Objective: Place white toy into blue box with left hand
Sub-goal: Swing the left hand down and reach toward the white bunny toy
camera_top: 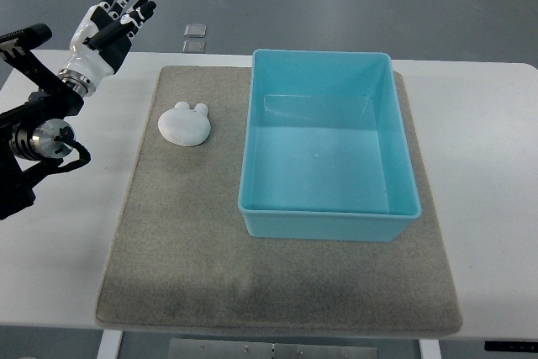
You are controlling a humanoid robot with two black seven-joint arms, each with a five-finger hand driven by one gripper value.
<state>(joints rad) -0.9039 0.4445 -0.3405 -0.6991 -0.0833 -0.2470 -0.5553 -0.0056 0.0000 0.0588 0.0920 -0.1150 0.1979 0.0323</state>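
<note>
A glossy, smooth plastic blue box (329, 218) sits on a rough felt-like grey mat (185, 241); the white toy (185, 124) looks matt.

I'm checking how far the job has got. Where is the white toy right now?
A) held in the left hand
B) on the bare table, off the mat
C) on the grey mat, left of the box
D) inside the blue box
C: the white toy lies on the grey mat left of the blue box, which holds nothing, and the left hand is open, up and away from it.
</note>
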